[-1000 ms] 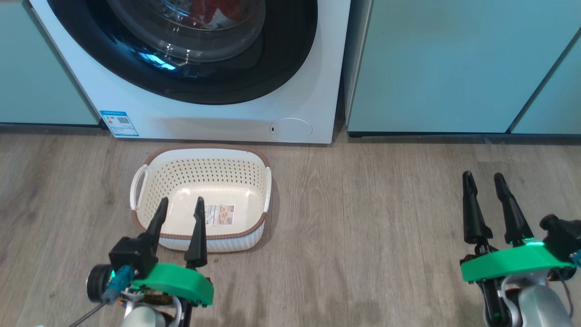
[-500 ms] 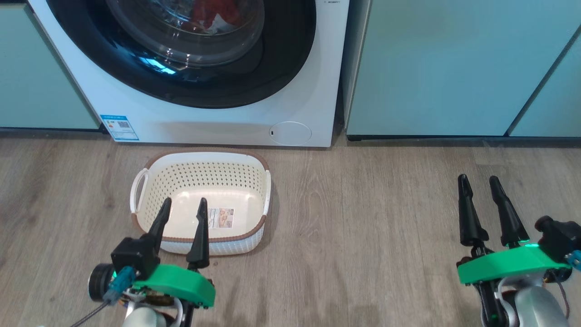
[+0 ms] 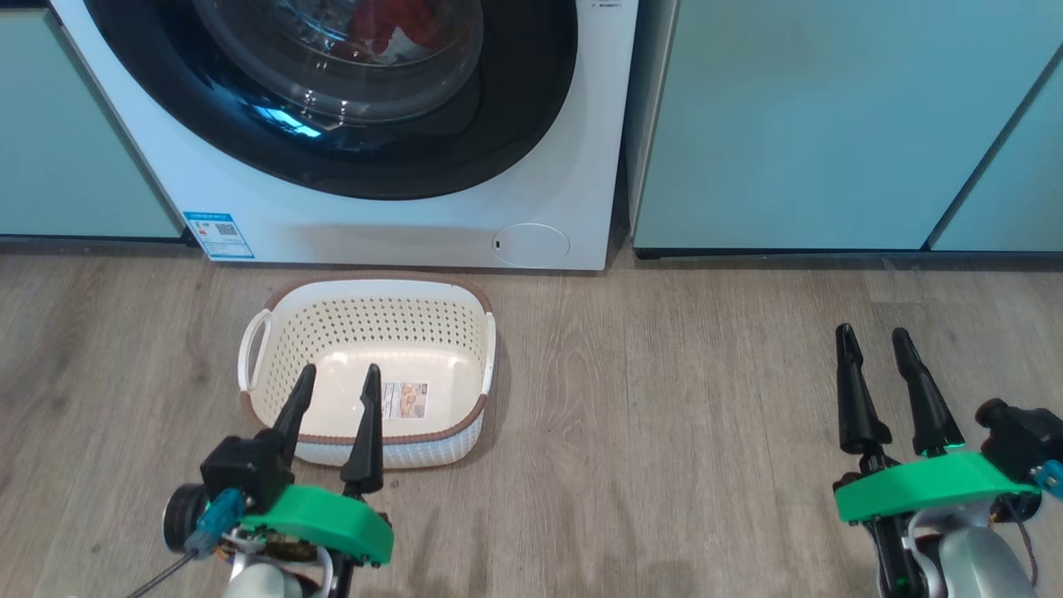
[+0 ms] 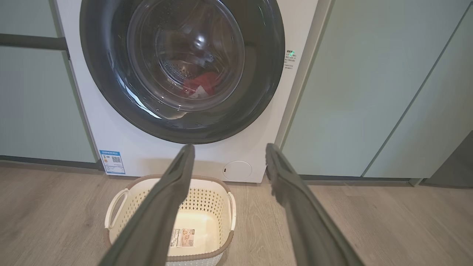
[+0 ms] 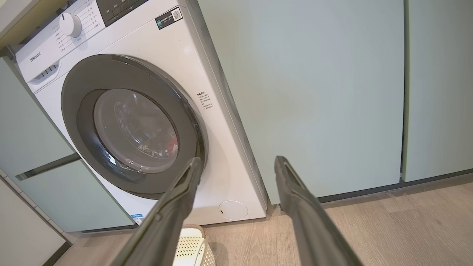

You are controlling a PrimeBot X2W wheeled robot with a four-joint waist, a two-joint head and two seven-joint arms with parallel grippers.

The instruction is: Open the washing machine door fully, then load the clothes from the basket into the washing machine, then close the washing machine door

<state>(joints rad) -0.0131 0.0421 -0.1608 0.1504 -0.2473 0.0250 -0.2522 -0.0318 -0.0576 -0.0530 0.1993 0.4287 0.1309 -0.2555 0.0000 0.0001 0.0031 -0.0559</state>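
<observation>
Since the earlier frames the whole head view has shifted slightly downward. This is a camera move. The machine and the basket keep their places relative to each other, and both grippers remain spread wide.

Count of items:
- One washing machine, white, with one blue label and one round cap on its lower front.
- One washing machine door, lying flat against the machine front.
- One item of clothes, red with a small white part, lying inside the drum behind the door glass.
- One basket, standing upright on the floor, with one printed sticker on its bottom.
- Two grippers, each with two dark fingers.

Edges and open room:
- The basket stands just in front of the machine. A narrow strip of floor separates its far rim from the machine base.
- Bare wood floor runs wide from the right side of the basket to the right gripper.
- Teal cabinets flank the machine on both sides. Their fronts meet the floor in line with the machine base.

Tools:
- The left gripper has its fingers wide apart with nothing between them. In the head view its fingertips overlap the inside of the basket. Contact with the basket cannot be determined.
- The right gripper also has its fingers wide apart and holds nothing. It is over bare floor in front of the right-hand cabinet, well apart from the basket and the machine.
</observation>
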